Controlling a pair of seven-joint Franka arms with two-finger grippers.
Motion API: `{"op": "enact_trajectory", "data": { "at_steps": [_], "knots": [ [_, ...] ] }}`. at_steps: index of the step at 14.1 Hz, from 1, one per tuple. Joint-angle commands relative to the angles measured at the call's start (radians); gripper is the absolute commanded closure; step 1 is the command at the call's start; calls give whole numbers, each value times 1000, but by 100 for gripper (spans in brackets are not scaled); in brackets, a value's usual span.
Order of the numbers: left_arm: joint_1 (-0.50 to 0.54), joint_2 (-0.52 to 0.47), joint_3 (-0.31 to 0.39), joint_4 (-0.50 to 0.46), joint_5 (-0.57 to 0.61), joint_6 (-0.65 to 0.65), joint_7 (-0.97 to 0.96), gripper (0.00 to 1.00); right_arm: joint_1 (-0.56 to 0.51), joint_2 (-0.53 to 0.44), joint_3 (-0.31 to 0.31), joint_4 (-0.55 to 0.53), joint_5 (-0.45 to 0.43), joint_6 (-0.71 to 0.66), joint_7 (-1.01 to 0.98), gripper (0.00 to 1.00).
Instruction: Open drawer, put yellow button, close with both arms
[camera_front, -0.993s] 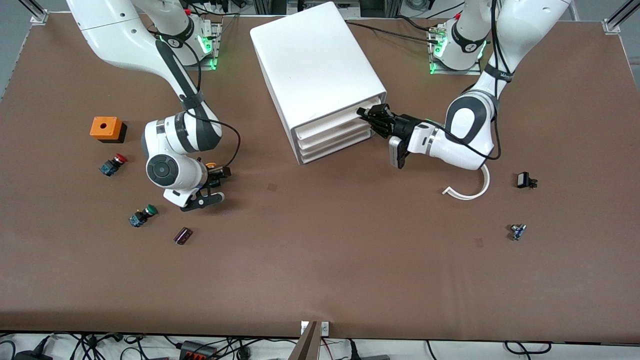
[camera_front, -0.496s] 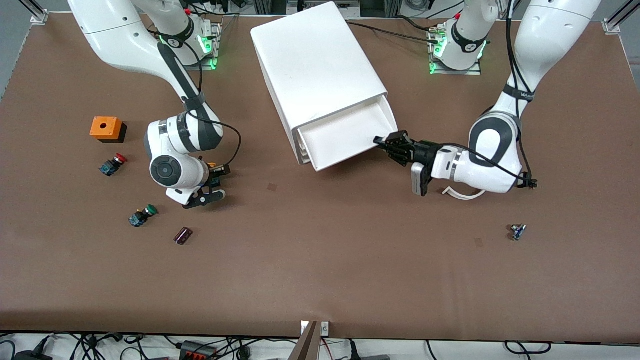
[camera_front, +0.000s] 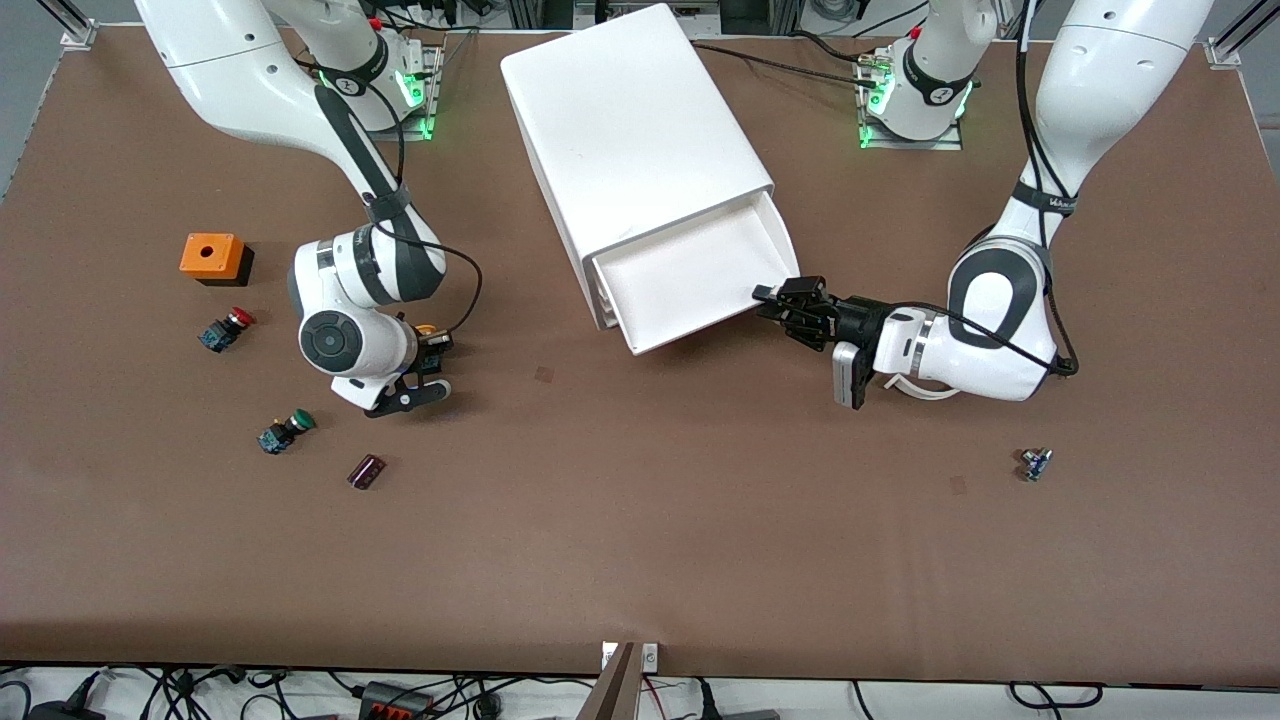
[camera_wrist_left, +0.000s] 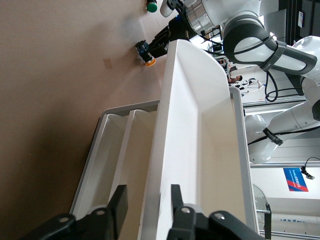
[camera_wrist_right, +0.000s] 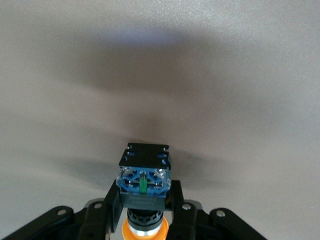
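The drawer (camera_front: 690, 275) stands pulled out of the top of the white cabinet (camera_front: 630, 120), and nothing lies in it. My left gripper (camera_front: 775, 303) is at the drawer's front corner toward the left arm's end. In the left wrist view this gripper (camera_wrist_left: 147, 195) is open, its fingers astride the drawer's front wall (camera_wrist_left: 165, 150) with a gap on each side. The yellow button (camera_front: 424, 331) lies on the table toward the right arm's end. My right gripper (camera_front: 432, 362) is shut on its black-and-blue body (camera_wrist_right: 144, 182), the yellow cap toward the palm.
An orange box (camera_front: 212, 256), a red button (camera_front: 228, 328), a green button (camera_front: 285, 430) and a small dark part (camera_front: 366, 471) lie around the right gripper. A small blue part (camera_front: 1036, 463) and a white curved strip (camera_front: 915, 390) lie near the left arm. Two lower drawers (camera_wrist_left: 117, 155) stay shut.
The left gripper pulled the top drawer out toward the front camera, then spread its fingers off the front wall. The right gripper closed on the yellow button.
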Motion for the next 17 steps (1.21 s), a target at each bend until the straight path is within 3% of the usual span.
{"op": "enact_trajectory", "data": {
  "at_steps": [1,4,6,8,11,17],
  "knots": [
    [19,-10,2,23,29,-12,-23,0,-2,-42,1,31,17,-45,2,96],
    [24,-65,2,29,44,-56,-174,0,4,-83,1,174,73,-178,81,96],
    [26,-92,2,84,139,-64,-300,0,7,-82,1,302,84,-293,109,96],
    [24,-94,2,203,351,-95,-445,0,7,-83,3,385,94,-360,147,97],
    [23,-93,0,334,608,-153,-631,0,27,-99,3,475,176,-450,268,100],
    [18,-94,-11,403,1129,-158,-662,0,153,-106,3,606,189,-535,655,100]
  ]
}}
